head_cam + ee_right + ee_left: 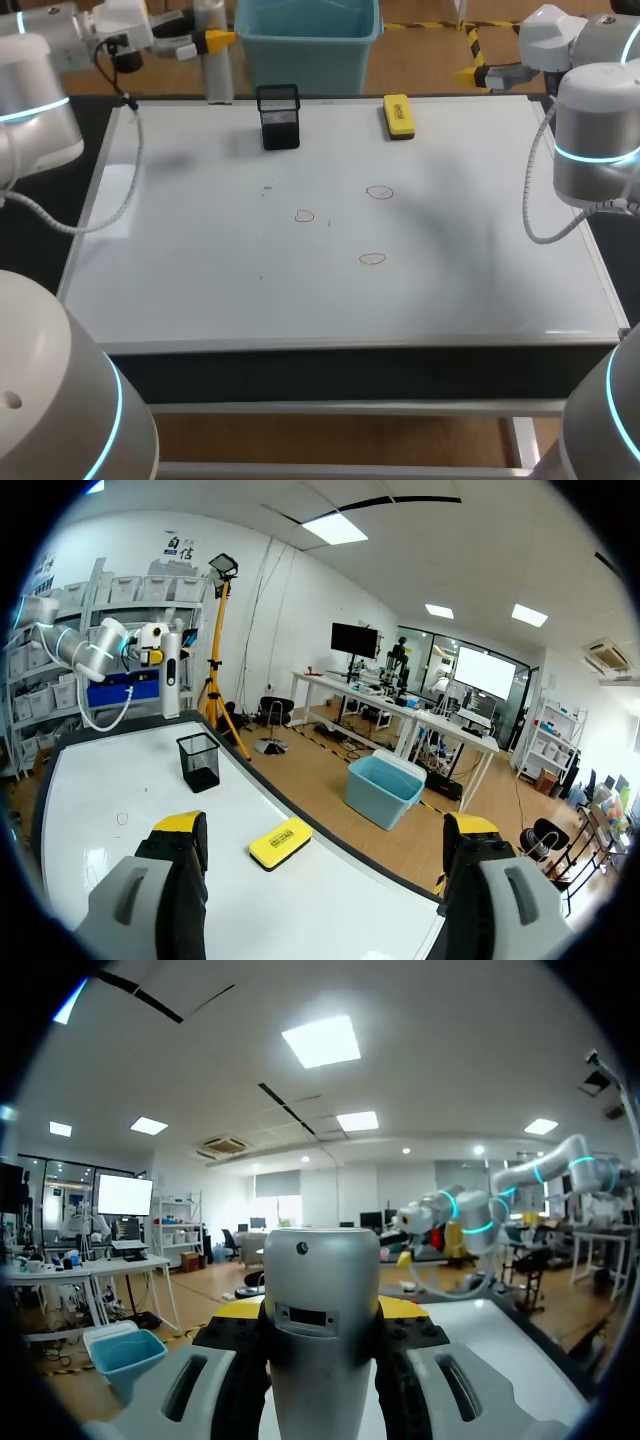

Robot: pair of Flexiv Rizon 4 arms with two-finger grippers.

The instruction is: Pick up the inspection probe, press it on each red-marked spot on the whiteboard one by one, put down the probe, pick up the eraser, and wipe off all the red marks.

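Left pincer (318, 1310) clamps the probe (217, 75), seemingly off the whiteboard (200, 260); right pincer (327, 830) gapes empty; red marks (372, 259) unwiped, eraser (398, 115) untouched, so early.

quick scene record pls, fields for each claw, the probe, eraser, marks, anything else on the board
left claw: shut on the inspection probe, held upright at the far left corner of the whiteboard
right claw: open, empty, past the board's far edge on the right
eraser: yellow, lying near the far edge, untouched
red marks: three, mid-board, not wiped
mesh holder: black, left of the eraser
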